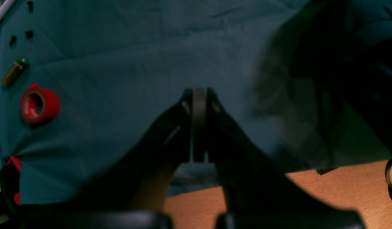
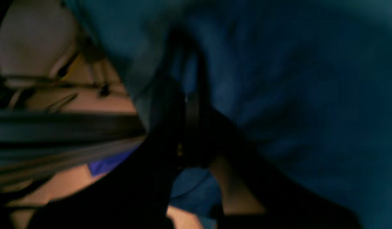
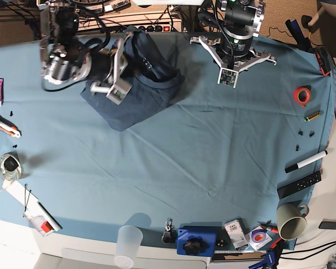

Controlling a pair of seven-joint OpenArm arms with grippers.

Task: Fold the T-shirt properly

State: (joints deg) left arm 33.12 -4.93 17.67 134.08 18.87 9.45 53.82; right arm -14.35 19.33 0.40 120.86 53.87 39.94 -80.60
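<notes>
The dark navy T-shirt (image 3: 129,106) lies in a crumpled heap at the back left of the teal table cloth (image 3: 201,151), with one part pulled up towards the back edge. My right gripper (image 3: 135,50) is over that raised part. In the blurred right wrist view its fingers (image 2: 200,105) stand close together with navy fabric (image 2: 294,111) between and around them. My left gripper (image 3: 228,77) hangs over bare cloth near the back edge, right of the shirt. It is shut and empty in the left wrist view (image 1: 199,95), where the shirt is a dark blur (image 1: 342,57) at the upper right.
A red tape roll (image 3: 302,95) (image 1: 40,105) and a small battery (image 3: 312,116) (image 1: 15,70) lie near the right edge, with a marker (image 3: 306,162) and a black remote (image 3: 298,184). A mug (image 3: 291,220), a blue box (image 3: 197,240) and a plastic cup (image 3: 130,241) stand along the front.
</notes>
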